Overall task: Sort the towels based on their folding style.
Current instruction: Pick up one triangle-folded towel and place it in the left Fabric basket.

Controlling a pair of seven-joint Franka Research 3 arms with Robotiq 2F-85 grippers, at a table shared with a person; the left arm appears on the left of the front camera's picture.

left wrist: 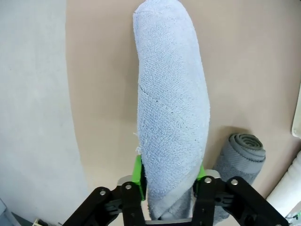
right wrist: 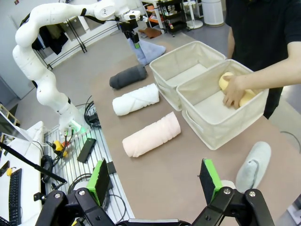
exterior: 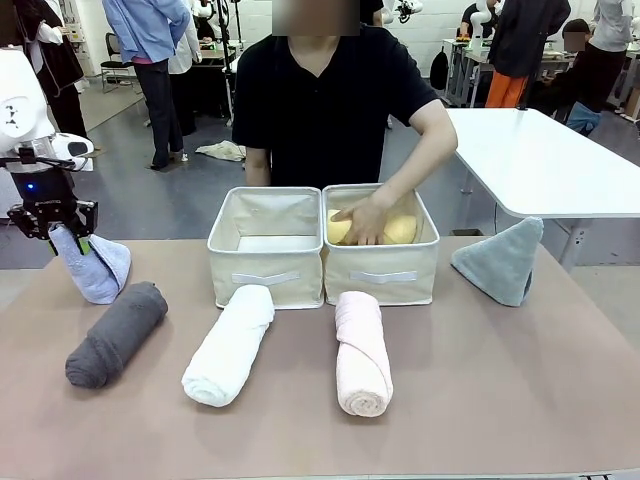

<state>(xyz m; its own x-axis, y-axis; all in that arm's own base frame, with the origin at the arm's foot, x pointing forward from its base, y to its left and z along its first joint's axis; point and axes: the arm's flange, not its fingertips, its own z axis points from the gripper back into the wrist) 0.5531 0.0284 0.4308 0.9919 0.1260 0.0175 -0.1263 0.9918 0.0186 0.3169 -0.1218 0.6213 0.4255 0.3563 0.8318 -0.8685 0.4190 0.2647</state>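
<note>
Closest to me, three rolled towels lie side by side on the table (exterior: 500,400): the pink roll (exterior: 362,353), the white roll (exterior: 230,345) and the dark grey roll (exterior: 116,333). Each has its length running from the near edge towards the baskets.

The right gripper (right wrist: 155,175) hangs high over the near side with its fingers spread wide and nothing between them.

A little farther back, at the table's left end, the left gripper (exterior: 62,236) has its green pads pinched tight on the top of the blue folded towel (exterior: 100,268). Seen from that wrist, the towel's length runs straight out from the fingers and widens away from them. Its low end sits at the table top, just beyond the head of the dark grey roll. I cannot tell whether it has cleared the surface.

What matters for the coming move, I'd say, is that the left basket (exterior: 265,270) lies to the robot's right of this grip, with its opening well above the towel's low end. The towel would have to rise before it travels across.

Beyond, the right basket (exterior: 383,275) touches the left one. A person's hand (exterior: 362,222) rests in it on the yellow roll (exterior: 402,229). The grey-green folded towel (exterior: 502,262) stands apart at the far right, nearer the right arm.
</note>
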